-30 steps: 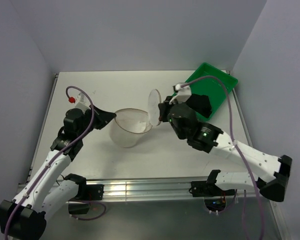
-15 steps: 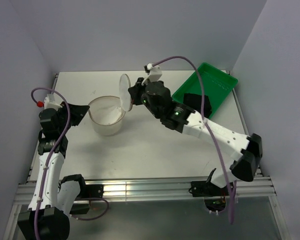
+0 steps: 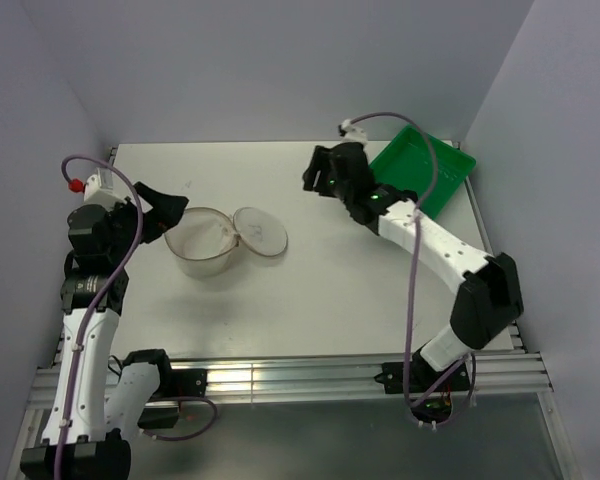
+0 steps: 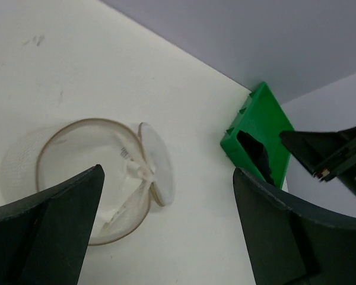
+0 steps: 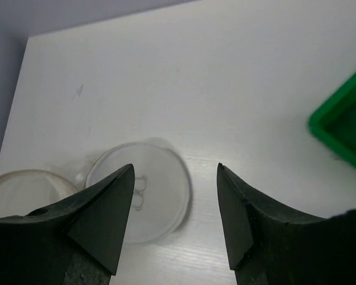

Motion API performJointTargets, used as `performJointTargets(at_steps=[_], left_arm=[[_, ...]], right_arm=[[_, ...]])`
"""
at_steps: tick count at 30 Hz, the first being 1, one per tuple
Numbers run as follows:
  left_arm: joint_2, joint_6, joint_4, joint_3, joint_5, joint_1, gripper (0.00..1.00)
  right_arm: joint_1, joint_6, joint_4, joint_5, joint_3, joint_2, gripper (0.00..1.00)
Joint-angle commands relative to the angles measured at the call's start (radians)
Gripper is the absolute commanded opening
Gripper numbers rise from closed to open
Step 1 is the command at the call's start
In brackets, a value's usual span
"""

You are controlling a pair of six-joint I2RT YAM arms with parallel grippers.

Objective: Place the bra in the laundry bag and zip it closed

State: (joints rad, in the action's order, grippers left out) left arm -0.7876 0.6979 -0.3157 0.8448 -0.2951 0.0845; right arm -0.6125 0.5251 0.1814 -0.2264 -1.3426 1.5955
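Note:
The laundry bag (image 3: 202,243) stands on the table as an open mesh drum with a tan rim. Its round lid (image 3: 261,232) hangs sloping to its right, still joined at the rim. The bag (image 4: 83,178) and the lid (image 5: 143,199) also show in the wrist views. The black bra (image 4: 257,154) lies in the green tray (image 4: 256,122). My left gripper (image 3: 173,211) is open just left of the bag, holding nothing. My right gripper (image 3: 323,172) is open and empty, above the table between the lid and the tray.
The green tray (image 3: 448,168) sits at the back right corner, partly under my right arm. Walls close the table at the back and on both sides. White tabletop lies in front of the bag.
Both grippers have let go of the bag and opened. The lid, held upright before, has dropped open to the right. The right gripper has moved right, toward the tray; the left has drawn back slightly.

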Motion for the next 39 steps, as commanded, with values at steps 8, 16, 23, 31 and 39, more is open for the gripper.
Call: performJointTargets(at_steps=[8,16,23,31,39], left_arm=[[0.074,-0.146,0.16,-0.018,-0.309,-0.241,0.91],[0.074,-0.228,0.101,-0.038,-0.207,-0.345,0.89],[0.079,-0.255,0.053,-0.035,-0.151,-0.387,0.88],[0.079,-0.255,0.049,-0.042,-0.142,-0.394,0.88],[0.073,-0.255,0.047,-0.044,-0.13,-0.391,0.87]], right_arm=[[0.379,-0.117,0.164,-0.11,0.181,-0.16,0.67],[0.376,-0.235,0.266,-0.191,0.047,0.021,0.83],[0.376,-0.254,0.309,-0.191,-0.049,0.17,0.84],[0.375,-0.273,0.319,-0.168,-0.171,0.294,0.79],[0.385,-0.254,0.314,-0.258,-0.191,0.305,0.04]])
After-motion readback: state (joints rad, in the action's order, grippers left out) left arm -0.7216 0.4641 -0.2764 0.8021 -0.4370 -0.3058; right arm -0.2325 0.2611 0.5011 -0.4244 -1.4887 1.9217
